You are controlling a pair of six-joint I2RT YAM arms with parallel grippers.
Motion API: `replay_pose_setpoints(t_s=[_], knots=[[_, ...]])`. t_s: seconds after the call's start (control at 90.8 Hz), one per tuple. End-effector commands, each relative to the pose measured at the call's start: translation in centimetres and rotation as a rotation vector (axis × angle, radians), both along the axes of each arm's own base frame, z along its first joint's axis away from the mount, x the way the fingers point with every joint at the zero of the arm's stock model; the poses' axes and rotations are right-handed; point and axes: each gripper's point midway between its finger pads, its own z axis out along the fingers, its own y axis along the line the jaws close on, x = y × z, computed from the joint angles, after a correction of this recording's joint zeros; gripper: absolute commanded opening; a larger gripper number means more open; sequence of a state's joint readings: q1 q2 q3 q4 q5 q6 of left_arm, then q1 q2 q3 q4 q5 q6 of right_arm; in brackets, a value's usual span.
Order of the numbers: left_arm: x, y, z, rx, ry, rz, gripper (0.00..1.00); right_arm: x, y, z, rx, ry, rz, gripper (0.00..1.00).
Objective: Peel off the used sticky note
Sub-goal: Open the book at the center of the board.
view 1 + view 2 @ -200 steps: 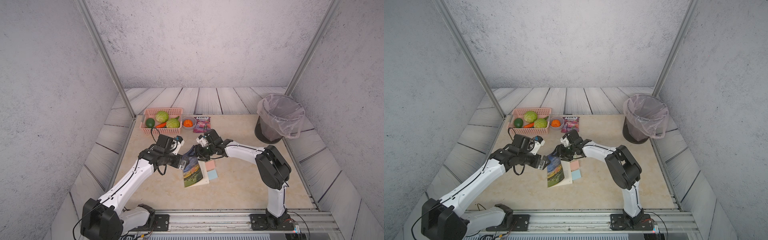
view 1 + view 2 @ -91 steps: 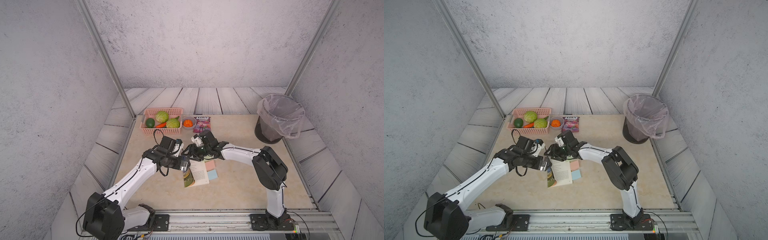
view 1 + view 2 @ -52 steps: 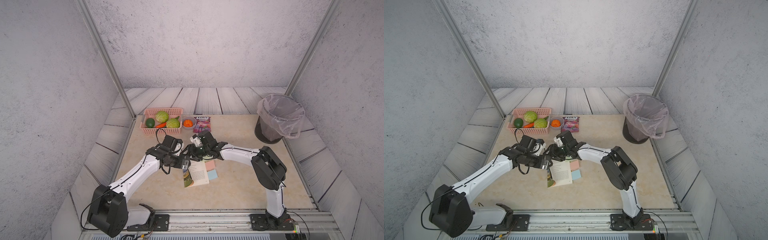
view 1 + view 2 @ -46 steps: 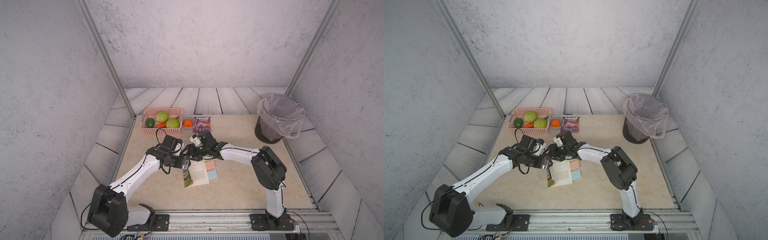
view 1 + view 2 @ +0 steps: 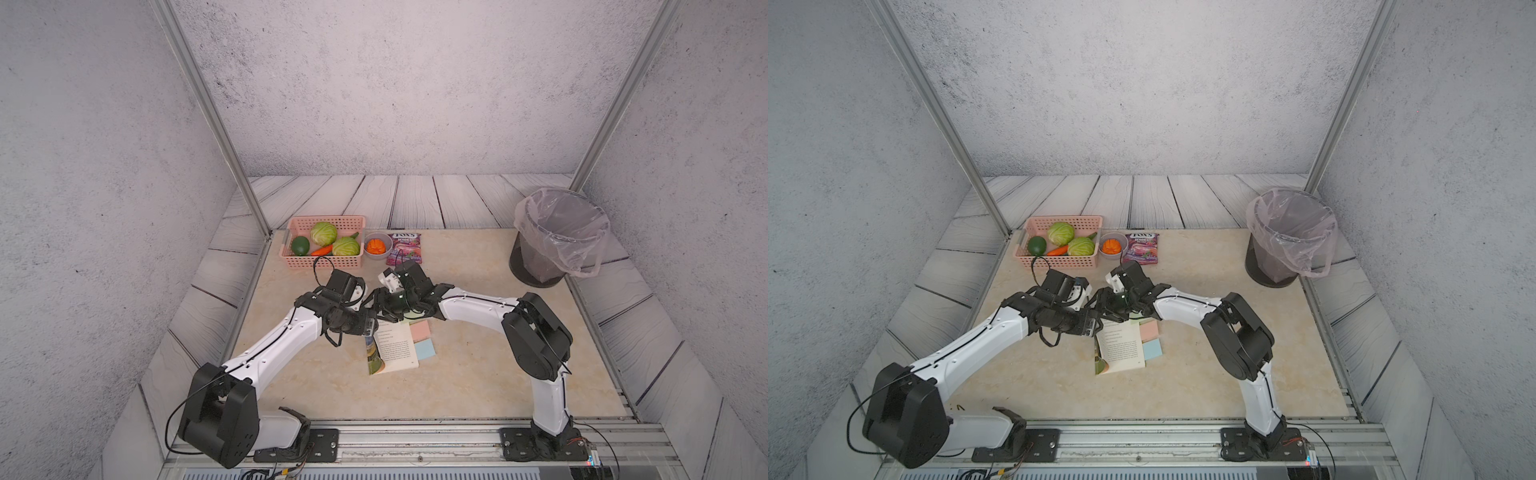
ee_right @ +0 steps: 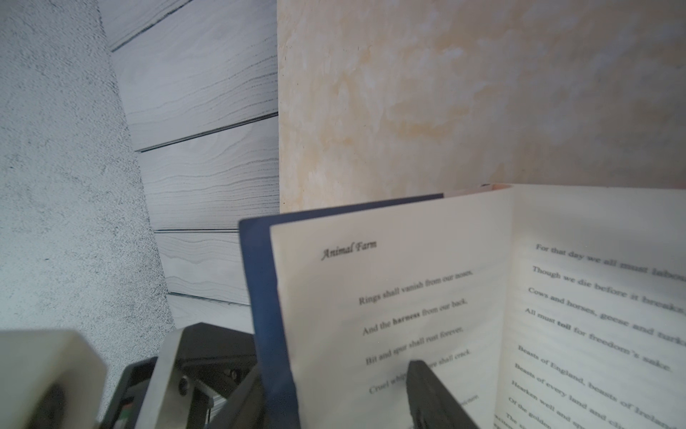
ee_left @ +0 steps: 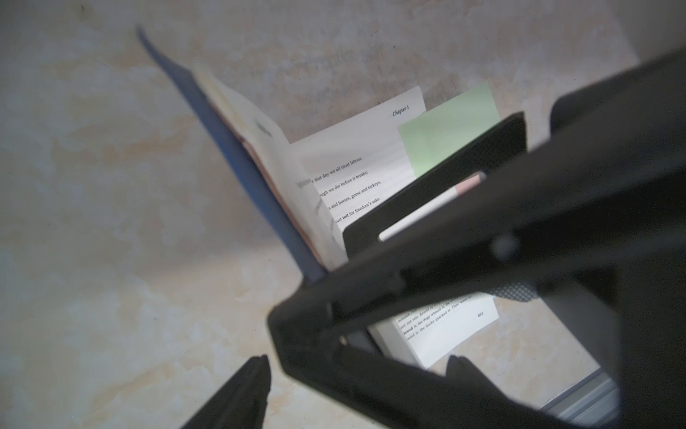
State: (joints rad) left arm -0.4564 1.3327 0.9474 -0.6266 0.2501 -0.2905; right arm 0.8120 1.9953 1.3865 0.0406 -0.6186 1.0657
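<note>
A beige worktop (image 5: 478, 374) carries everything. At its far right corner stands a dark bin (image 5: 540, 270) lined with a clear bag, and at the far left sits a pink basket (image 5: 324, 261) of vegetables. Near the middle lies a book (image 5: 395, 349). Its right page is flat on the worktop, and its blue cover and first leaf are raised steeply on the left. Both arms meet over the book's far end. The left tool (image 5: 372, 326) is at the far left corner beside the raised cover, its fingers spread wide and holding nothing. The right tool (image 5: 380, 309) reaches in over the top of the flat page. Its jaws stand partly apart, with a strip of page showing through the gap. One finger (image 6: 427, 390) rests against the raised leaf, and no grip on it shows. Beyond the tools a purple pack (image 5: 404, 248) lies flat beside a small grey bowl (image 5: 376, 257) with something orange in it. Three notes stick out past the book's right edge. The blue note (image 5: 426, 350) is nearest the robot, with the pink note (image 5: 419, 331) just beyond it. The green note (image 7: 445, 137) is stuck at the page's far right corner, partly hidden behind the right tool's finger in the left wrist view. Which one is used cannot be told.
</note>
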Motion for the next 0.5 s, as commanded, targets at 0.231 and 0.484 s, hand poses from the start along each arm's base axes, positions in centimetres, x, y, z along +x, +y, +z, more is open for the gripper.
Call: replay_pose_setpoints(t_s=[0.231, 0.484], knots=[[0.04, 0.09, -0.97, 0.023, 0.013, 0.0, 0.76, 0.09, 0.63, -0.25, -0.007, -0.007, 0.003, 0.62], [0.08, 0.01, -1.28, 0.022, 0.025, 0.001, 0.66, -0.01, 0.69, -0.19, -0.006, -0.008, 0.006, 0.62]])
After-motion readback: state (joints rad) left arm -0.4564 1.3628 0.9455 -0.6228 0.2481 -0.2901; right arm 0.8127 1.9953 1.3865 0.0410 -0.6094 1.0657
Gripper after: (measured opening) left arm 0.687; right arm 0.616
